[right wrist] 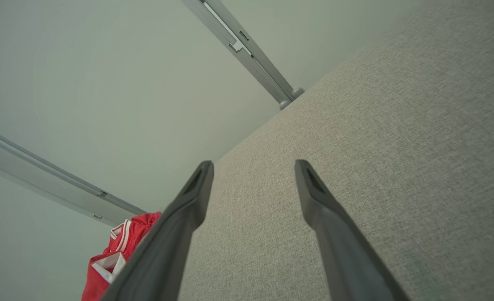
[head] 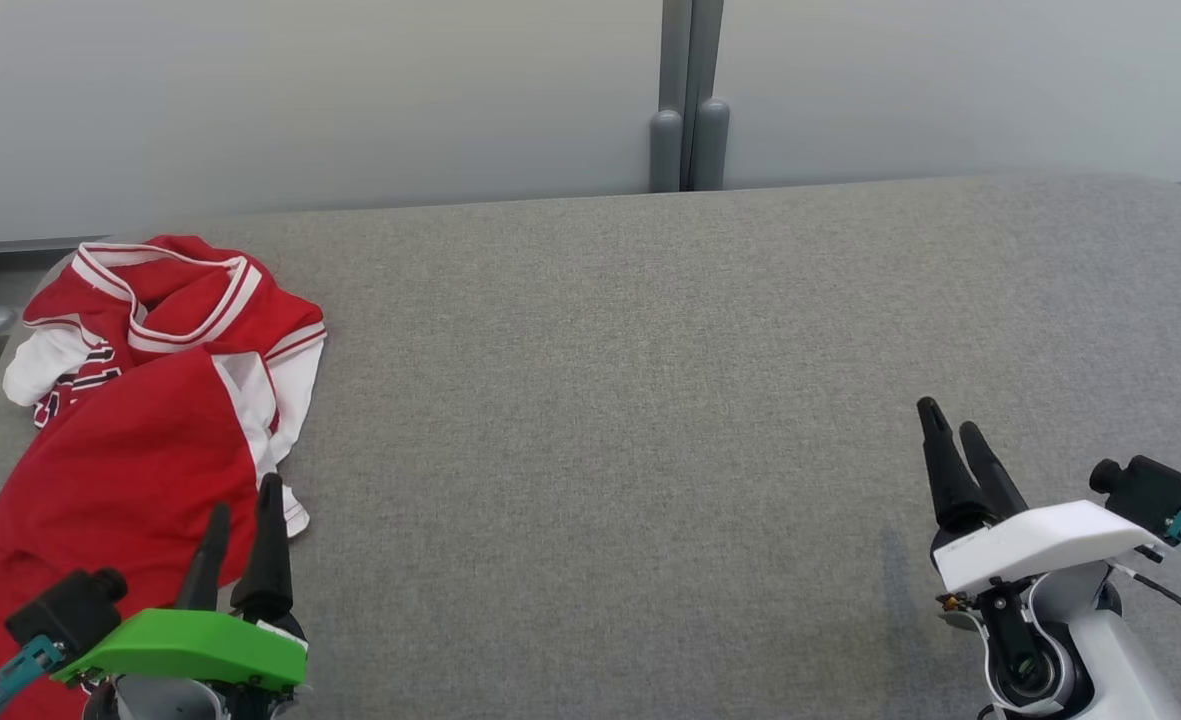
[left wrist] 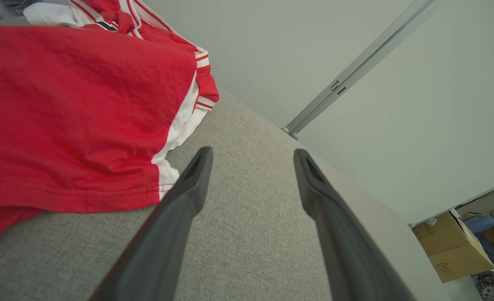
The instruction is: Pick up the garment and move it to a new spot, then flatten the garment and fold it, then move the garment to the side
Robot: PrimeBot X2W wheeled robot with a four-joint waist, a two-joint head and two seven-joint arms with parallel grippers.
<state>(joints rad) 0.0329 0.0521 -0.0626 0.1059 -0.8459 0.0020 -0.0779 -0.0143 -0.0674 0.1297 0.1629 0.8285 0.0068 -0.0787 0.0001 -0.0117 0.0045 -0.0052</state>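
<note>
We are looking at a crumpled red jersey garment point(head: 130, 450) with white panels and red-and-white striped trim. It is lying bunched at the left end of the grey fabric-covered desk point(head: 650, 400), its striped neckline sitting toward the far edge.

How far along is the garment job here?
Done: nothing; the red garment lies crumpled at the table's left end. In hand: nothing; left gripper, at its edge, and right gripper have open jaws. Left: pickup, move, flattening, folding, setting aside.
</note>
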